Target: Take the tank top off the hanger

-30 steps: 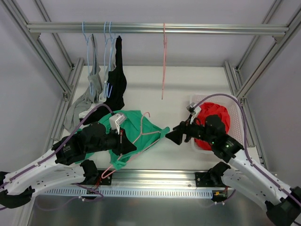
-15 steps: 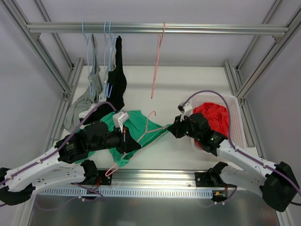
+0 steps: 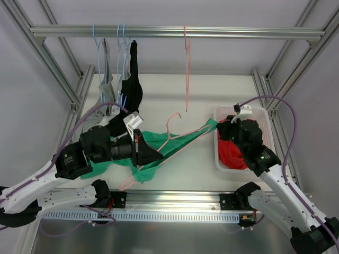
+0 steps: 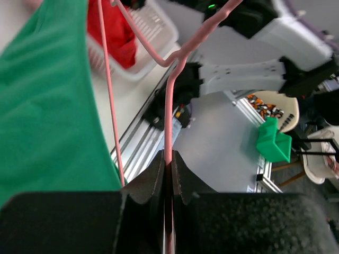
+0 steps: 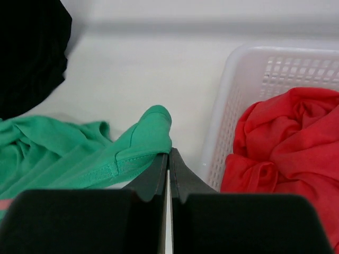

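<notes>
The green tank top (image 3: 183, 142) is stretched taut across the table between my two grippers, still threaded on the pink hanger (image 3: 168, 123). My left gripper (image 3: 153, 157) is shut on the hanger wire (image 4: 169, 106), which runs straight up from between the jaws (image 4: 168, 159), with green fabric (image 4: 42, 106) to its left. My right gripper (image 3: 220, 127) is shut on the tank top's strap end (image 5: 143, 135) at its fingertips (image 5: 169, 153), next to the basket's left wall.
A white basket (image 3: 267, 137) holding a red garment (image 3: 233, 156) sits at the right. The overhead rail (image 3: 175, 32) carries blue hangers with a grey garment (image 3: 106, 87) and a black one (image 3: 130, 90), plus an empty pink hanger (image 3: 186, 69).
My right gripper closed on the green strap and pulled it right toward the basket, stretching the tank top. The left gripper kept its hold on the hanger and shifted slightly right.
</notes>
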{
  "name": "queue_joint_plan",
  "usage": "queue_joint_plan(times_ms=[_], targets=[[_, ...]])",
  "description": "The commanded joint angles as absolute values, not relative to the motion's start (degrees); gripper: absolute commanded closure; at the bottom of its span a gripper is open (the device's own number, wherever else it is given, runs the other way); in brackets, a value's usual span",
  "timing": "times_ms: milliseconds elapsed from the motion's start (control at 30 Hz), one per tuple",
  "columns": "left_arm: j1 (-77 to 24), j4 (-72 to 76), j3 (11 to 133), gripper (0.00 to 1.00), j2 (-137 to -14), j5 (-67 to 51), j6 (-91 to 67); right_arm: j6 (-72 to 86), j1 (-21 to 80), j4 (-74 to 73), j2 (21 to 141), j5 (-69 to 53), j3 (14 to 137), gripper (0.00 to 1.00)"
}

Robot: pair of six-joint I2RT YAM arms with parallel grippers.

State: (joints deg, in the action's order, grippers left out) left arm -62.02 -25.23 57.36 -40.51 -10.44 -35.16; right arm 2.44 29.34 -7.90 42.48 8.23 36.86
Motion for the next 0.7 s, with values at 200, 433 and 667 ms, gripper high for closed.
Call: queue_joint_plan(times_ms=[200,433,667], targets=[[-66.00,12.00,73.65,1.00,-52.90,-20.21,-18.56,-2.19,26.02,-19.76,38.32,-3.25,59.55,1.00],[-66.89,41.64,67.34,1.00,-57.47,-5.91,-11.26,0.17,25.93,-23.82,38.40,-14.39,68.12,1.00],[-66.88,52.65,61.88,1.00,-58.90,4.48,-1.93,7.30,33.91,-13.89,38.94,-25.59,51.70,1.00]])
